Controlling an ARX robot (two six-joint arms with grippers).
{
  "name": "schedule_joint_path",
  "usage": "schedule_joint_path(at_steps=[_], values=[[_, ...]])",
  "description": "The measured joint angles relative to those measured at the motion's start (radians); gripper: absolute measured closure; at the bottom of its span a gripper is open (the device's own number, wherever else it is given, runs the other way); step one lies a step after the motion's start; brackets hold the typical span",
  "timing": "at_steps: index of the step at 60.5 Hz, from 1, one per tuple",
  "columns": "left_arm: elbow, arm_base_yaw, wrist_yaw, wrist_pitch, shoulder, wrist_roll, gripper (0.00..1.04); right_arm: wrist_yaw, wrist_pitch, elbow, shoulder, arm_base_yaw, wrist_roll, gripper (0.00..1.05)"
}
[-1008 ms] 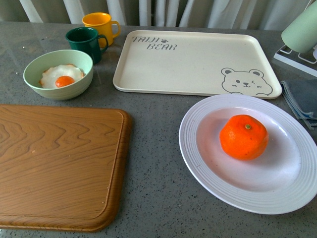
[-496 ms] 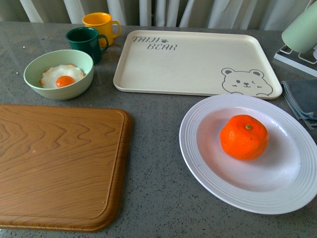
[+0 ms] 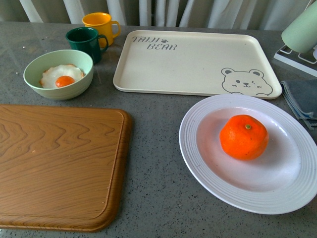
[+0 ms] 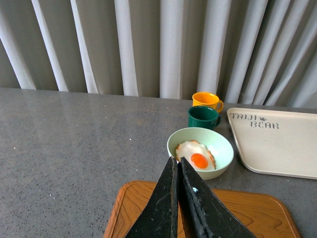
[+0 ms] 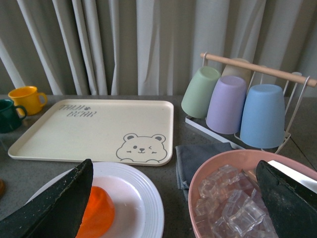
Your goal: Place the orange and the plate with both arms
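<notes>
The orange (image 3: pixel 243 137) sits in the middle of the white ribbed plate (image 3: pixel 198 148) at the front right of the grey table. Neither arm shows in the front view. In the right wrist view the orange (image 5: pixel 99 212) lies on the plate (image 5: pixel 143 198), partly hidden behind one finger; my right gripper (image 5: pixel 173 198) is open and empty, raised above the plate's edge and a pink bowl. My left gripper (image 4: pixel 177 171) is shut and empty, held above the wooden cutting board (image 4: pixel 257 213).
A cutting board (image 3: pixel 54 163) lies front left. A pale green bowl (image 3: pixel 34 69) with a fried egg, a green mug (image 3: pixel 85 42) and a yellow mug (image 3: pixel 99 24) stand back left. A cream bear tray (image 3: pixel 193 62) lies behind the plate. A pink bowl of ice (image 5: pixel 237 198), a grey cloth (image 5: pixel 198 156) and a cup rack (image 5: pixel 247 99) stand right.
</notes>
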State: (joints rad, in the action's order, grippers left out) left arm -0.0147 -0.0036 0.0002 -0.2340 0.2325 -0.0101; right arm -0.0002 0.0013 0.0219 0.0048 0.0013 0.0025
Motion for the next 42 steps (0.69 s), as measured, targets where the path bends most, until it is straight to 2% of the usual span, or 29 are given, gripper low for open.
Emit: schedule_joint_path(at_steps=[14,20,40,42], values=[[0.000,0.000,0.000,0.060,-0.060,0.000,1.03,0.000,0.000,0.000,0.000,0.000,0.000,0.09],[0.000,0.000,0.000,0.218,-0.186,0.000,1.03,0.000,0.000,0.000,0.000,0.000,0.000,0.09],[0.000,0.001,0.000,0.234,-0.217,0.001,1.03,0.000,0.000,0.000,0.000,0.000,0.000,0.09],[0.000,0.001,0.000,0.234,-0.217,0.000,0.98,0.000,0.000,0.000,0.000,0.000,0.000,0.09]])
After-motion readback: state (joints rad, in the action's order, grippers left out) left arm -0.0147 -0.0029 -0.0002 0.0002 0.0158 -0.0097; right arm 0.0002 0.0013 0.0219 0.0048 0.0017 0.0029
